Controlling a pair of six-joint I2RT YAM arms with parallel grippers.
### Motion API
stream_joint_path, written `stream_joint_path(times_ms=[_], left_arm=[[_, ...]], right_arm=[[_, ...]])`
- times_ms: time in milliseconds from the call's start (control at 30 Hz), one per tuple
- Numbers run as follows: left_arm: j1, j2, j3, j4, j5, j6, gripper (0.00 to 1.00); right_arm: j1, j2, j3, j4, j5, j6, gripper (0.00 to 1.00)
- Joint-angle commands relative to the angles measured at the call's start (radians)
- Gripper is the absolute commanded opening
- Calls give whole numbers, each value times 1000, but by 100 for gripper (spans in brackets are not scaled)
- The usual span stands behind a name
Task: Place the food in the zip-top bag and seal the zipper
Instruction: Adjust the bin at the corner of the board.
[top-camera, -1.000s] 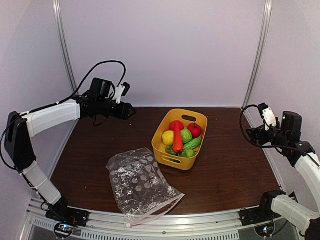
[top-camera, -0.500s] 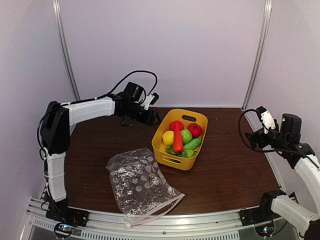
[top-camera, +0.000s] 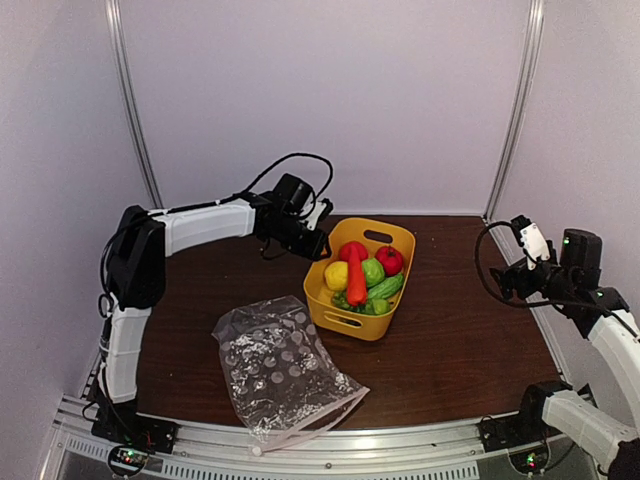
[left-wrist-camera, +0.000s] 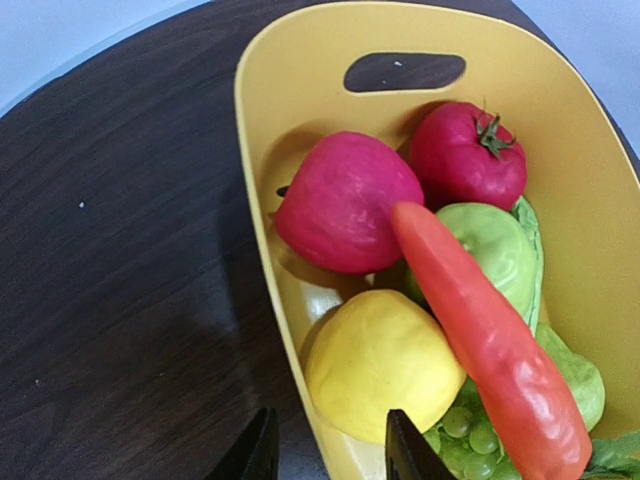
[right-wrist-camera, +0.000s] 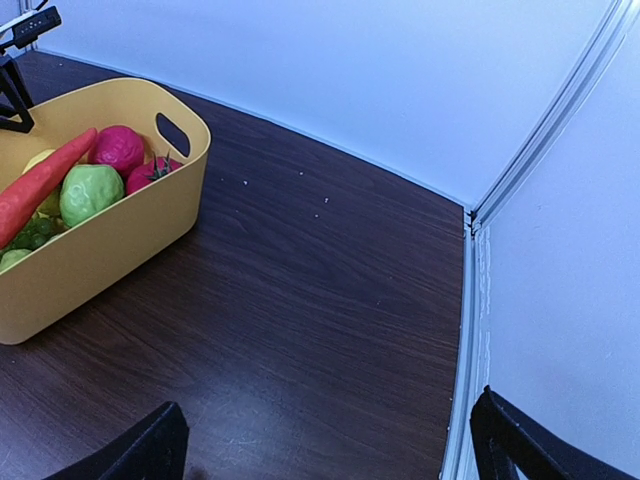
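Note:
The food lies in a yellow basket (top-camera: 331, 312): a red fruit (left-wrist-camera: 345, 200), a red tomato (left-wrist-camera: 465, 160), a yellow round fruit (left-wrist-camera: 380, 365), a green one (left-wrist-camera: 490, 245), an orange carrot (left-wrist-camera: 480, 335) and green cucumbers (top-camera: 384, 288). My left gripper (top-camera: 318, 243) is open and empty, above the basket's left rim beside the yellow fruit; in its wrist view (left-wrist-camera: 325, 450) one finger is outside the wall, one inside. The zip-top bag (top-camera: 278, 365) lies flat and empty near the front, its zipper (top-camera: 318, 421) along the near right edge. My right gripper (top-camera: 507, 275) is wide open above the table's right side (right-wrist-camera: 325, 440).
The basket also shows in the right wrist view (right-wrist-camera: 100, 240), at its left. White walls and metal corner posts (top-camera: 513, 110) close in the table at the back and sides. A metal rail (top-camera: 330, 445) runs along the front edge.
My left arm has swung right from the back left of the table to the basket's left rim. The right arm, bag and basket have barely moved.

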Motion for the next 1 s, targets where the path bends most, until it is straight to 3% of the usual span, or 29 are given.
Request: stream_joint_path(times_ms=[0, 300, 633, 967], left_arm=[[4, 31, 49, -7, -56, -56, 30], [10, 34, 66, -6, -128, -94, 0], [101, -12, 49, -6, -166, -115, 0], [215, -114, -93, 51, -207, -139, 0]], right_arm=[[-8, -7, -15, -9, -20, -9, 100], [-8, 10, -19, -8, -13, -20, 100], [-8, 13, -21, -8, -12, -27, 100], [-8, 18, -23, -11, -15, -37, 99]])
